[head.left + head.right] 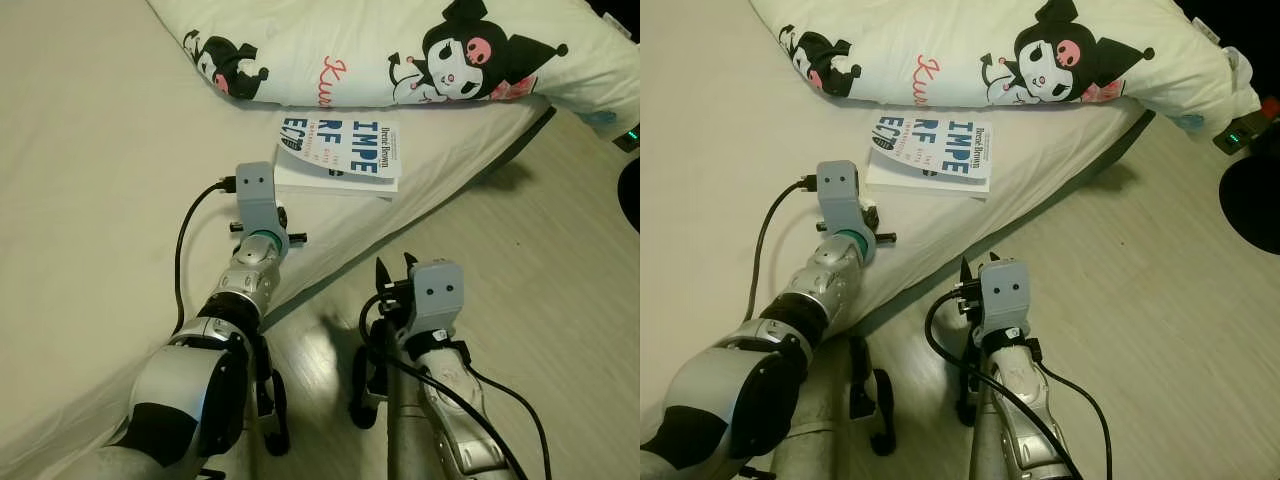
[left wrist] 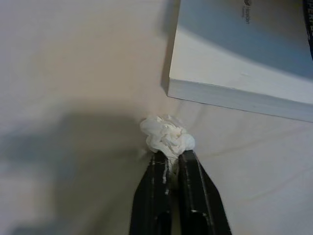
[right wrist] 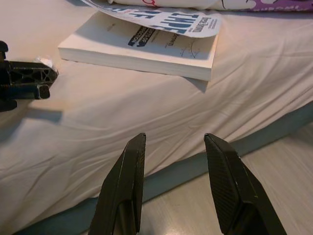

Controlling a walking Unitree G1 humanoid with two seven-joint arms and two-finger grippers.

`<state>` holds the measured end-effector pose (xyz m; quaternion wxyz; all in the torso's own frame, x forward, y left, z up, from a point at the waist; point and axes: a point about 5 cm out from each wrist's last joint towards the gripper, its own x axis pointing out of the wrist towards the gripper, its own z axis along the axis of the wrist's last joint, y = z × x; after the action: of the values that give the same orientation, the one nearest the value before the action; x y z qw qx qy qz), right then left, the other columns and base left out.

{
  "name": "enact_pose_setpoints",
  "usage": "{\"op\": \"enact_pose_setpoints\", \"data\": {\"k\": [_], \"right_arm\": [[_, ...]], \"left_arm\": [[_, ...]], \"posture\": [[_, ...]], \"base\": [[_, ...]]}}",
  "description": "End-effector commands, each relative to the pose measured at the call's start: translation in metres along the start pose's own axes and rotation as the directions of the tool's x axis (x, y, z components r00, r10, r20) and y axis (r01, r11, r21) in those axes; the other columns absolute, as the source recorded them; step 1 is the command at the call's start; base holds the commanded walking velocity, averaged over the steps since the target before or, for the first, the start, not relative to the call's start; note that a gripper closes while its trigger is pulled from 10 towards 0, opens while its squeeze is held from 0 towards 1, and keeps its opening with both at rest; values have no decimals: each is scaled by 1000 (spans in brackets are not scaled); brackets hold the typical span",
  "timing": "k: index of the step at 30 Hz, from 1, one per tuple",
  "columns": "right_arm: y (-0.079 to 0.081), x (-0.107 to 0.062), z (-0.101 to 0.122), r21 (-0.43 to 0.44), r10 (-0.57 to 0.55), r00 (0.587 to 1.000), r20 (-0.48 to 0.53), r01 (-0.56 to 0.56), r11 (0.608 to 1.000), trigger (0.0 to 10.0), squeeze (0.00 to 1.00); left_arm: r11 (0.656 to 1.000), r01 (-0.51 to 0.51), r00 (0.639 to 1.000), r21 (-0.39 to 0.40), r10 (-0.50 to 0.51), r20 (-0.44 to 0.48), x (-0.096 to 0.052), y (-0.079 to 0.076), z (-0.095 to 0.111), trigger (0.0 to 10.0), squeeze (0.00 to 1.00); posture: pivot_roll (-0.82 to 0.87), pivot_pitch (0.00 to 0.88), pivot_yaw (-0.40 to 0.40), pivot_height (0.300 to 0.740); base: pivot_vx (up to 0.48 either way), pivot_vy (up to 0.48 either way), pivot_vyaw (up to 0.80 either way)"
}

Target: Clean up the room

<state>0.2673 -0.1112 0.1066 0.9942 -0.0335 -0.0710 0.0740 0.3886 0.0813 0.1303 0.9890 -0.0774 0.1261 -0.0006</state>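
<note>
Pinched only by its edge, a crumpled tissue [image 2: 167, 135] on the bed [image 1: 90, 200] beside the book [image 1: 340, 160] was held by the left gripper [image 2: 170, 159]; it could be torn or dropped when lifted; the right gripper [image 3: 173, 147] was spread, idle.

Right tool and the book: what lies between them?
Only bare, wrinkled bed sheet separates the right tool from the book, per the right wrist view.

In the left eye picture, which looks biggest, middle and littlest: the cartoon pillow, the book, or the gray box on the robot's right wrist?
1. Pillow, biggest by far.
2. Book.
3. Gray box on the right wrist, littlest, though it sits nearer the camera, so it looks bigger than it truly is.
</note>
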Motion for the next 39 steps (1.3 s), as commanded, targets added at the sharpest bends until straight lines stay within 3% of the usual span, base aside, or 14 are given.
{"op": "enact_pose_setpoints", "data": {"k": [1,3,4,5,7,8,10,11,12,14,19,25,31,39], "right_arm": [[1,-4,-9,2,-2,999,-44,2,1000,10000,0],[1,-3,-9,1,-2,999,-40,2,1000,10000,0],[0,-2,-8,1,-5,999,-35,5,1000,10000,0],[0,-2,-8,1,-5,999,-35,5,1000,10000,0],[-3,0,-9,-1,-20,999,-28,20,1000,10000,0],[-3,0,-9,-1,-20,999,-28,20,1000,10000,0],[-5,0,-10,-3,-29,999,-28,29,1000,10000,0],[-9,-1,-11,-3,-39,999,-28,39,999,10000,0],[-9,-1,-11,-3,-39,999,-28,39,999,10000,0],[-13,-1,-12,3,-48,999,-23,48,999,10000,0],[-16,3,-14,10,-38,999,-28,38,999,10000,0],[-18,13,-13,-14,-14,1000,-26,14,1000,10000,0],[-22,15,-13,-24,-15,1000,-15,15,1000,10000,0],[-24,14,-15,-27,-29,999,-13,28,999,10000,0]], "left_arm": [[1000,11,999,-1,-11,-34,-1,0,-10,0,0],[1000,25,1000,10,-24,-18,-1,0,-7,0,0],[997,55,998,49,-57,30,-2,1,-1,10000,0],[997,55,998,49,-57,30,-2,1,-1,10000,0],[983,150,966,108,-169,197,-15,14,24,10000,0],[983,150,966,108,-169,197,-15,14,24,10000,0],[978,167,941,127,-197,275,-32,26,37,10000,0],[977,160,918,141,-200,343,-51,40,48,10000,0],[977,160,918,141,-200,343,-51,40,48,10000,0],[977,109,889,186,-179,422,-78,58,59,10000,0],[968,20,860,252,-145,489,-97,69,60,10000,0],[983,-1,879,183,-86,469,-102,74,52,10000,0],[985,16,895,173,-91,437,-111,67,55,10000,0],[986,29,894,166,-100,437,-107,64,59,10000,0]], "posture": [[-151,370,89,627],[-148,359,90,627],[-144,339,95,627],[-144,339,95,627],[-132,281,101,627],[-132,281,101,627],[-119,255,98,627],[-105,224,91,627],[-105,224,91,627],[-88,190,76,627],[-68,142,44,627],[-67,85,1,644],[-75,74,-2,665],[-89,61,11,687]], "base": [[0,0,0],[0,0,0],[0,0,0],[0,0,0],[0,0,0],[0,0,0],[0,0,0],[0,0,0],[0,0,0],[0,0,0],[0,0,0],[0,0,-75],[0,0,0],[0,0,0]]}}
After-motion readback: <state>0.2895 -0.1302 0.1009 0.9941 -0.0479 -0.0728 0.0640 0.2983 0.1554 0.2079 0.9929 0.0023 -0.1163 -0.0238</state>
